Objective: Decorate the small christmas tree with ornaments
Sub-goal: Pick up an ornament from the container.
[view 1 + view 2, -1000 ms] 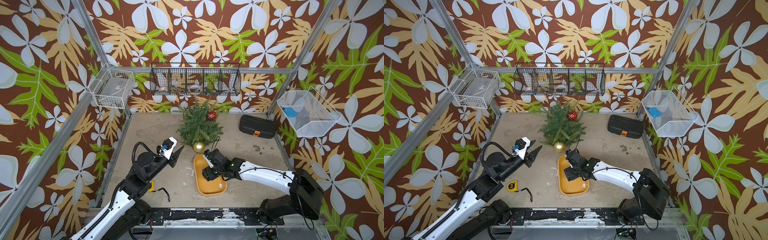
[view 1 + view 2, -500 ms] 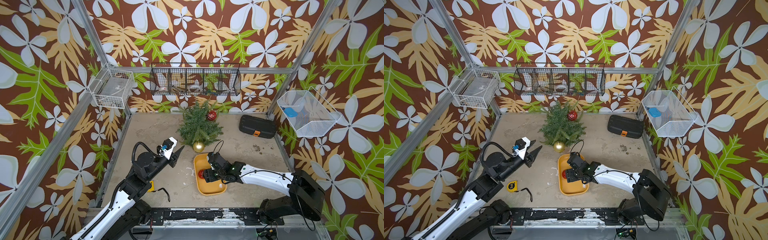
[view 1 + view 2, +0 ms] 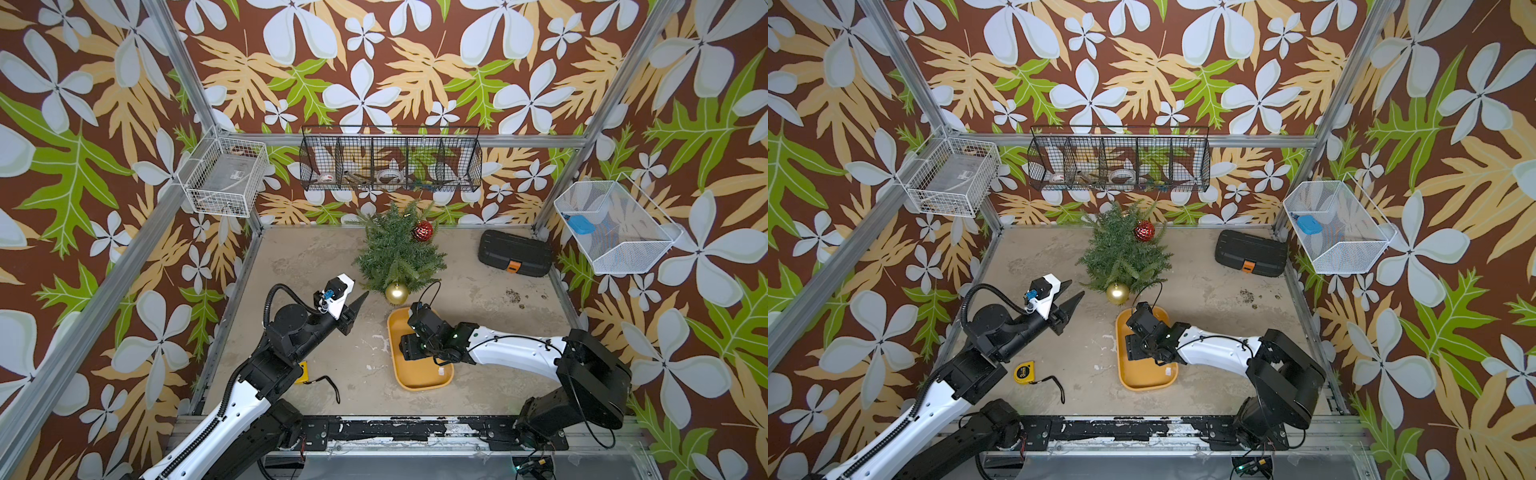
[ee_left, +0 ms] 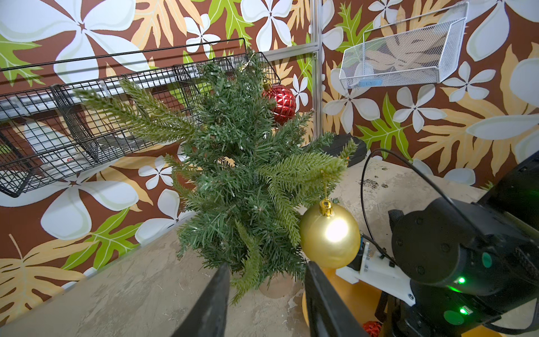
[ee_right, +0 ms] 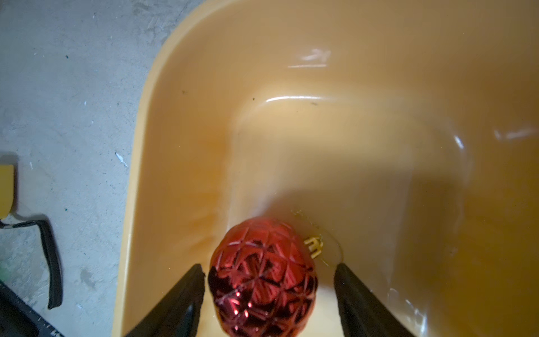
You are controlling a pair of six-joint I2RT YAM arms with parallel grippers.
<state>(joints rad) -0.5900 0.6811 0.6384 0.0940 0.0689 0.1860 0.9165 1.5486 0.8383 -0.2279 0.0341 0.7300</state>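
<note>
Bauble (image 5: 262, 280), faceted glossy red, in smooth yellow tray (image 5: 180, 140), lower part cut off, within spread right hand (image 5: 269, 266); left hand (image 4: 267, 265) likewise spread, holding nothing

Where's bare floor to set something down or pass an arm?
Free: back-left corner between small christmas tree and left wall; strip between tree and black case; front patch between tape measure and yellow tray. Crowded: tree's front, where gold ornament, tray end, left claw and right claw cluster.
</note>
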